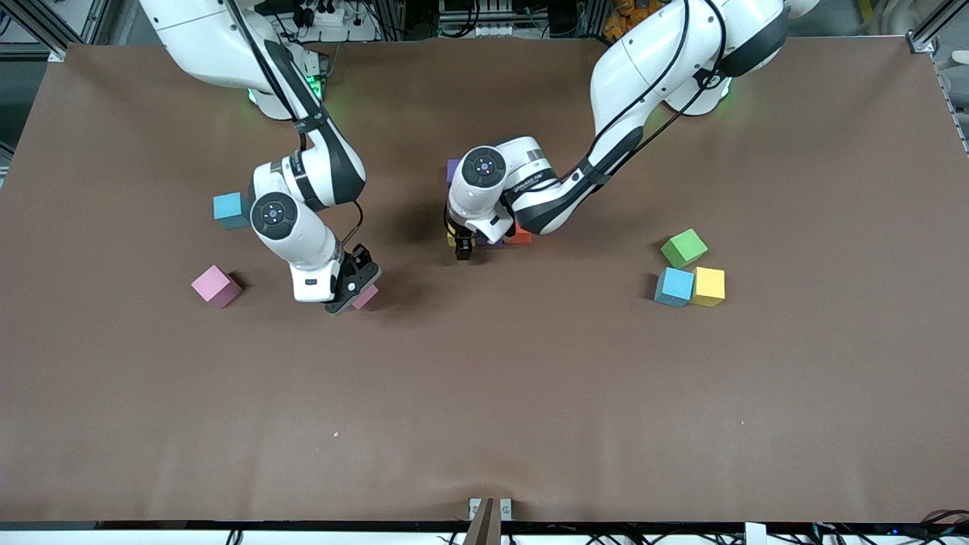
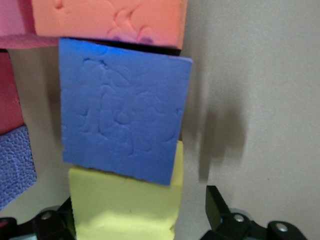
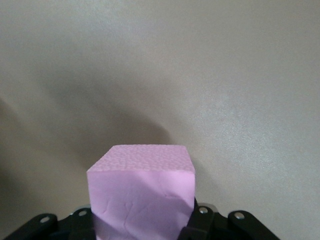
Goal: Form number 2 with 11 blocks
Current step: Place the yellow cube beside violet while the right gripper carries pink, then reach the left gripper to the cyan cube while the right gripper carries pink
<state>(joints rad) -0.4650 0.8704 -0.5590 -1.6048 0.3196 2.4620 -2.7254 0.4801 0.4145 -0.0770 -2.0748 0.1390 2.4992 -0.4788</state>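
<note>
Pinched in my right gripper [image 1: 356,291], a pink block [image 1: 366,297] sits low over the desk [image 1: 530,393]. My left gripper [image 1: 463,248], fingers spread, hangs over the yellow block [image 2: 125,207] ending a yellow-purple-orange row, its long axis running toward the left arm's end; the rest is hidden.

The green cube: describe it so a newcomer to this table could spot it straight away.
Look toward the left arm's end of the brown table, where three loose cubes cluster together. The green cube is the one farthest from the front camera, sitting turned at an angle, just above the light blue cube and the yellow cube. It is the only green block anywhere.
</note>
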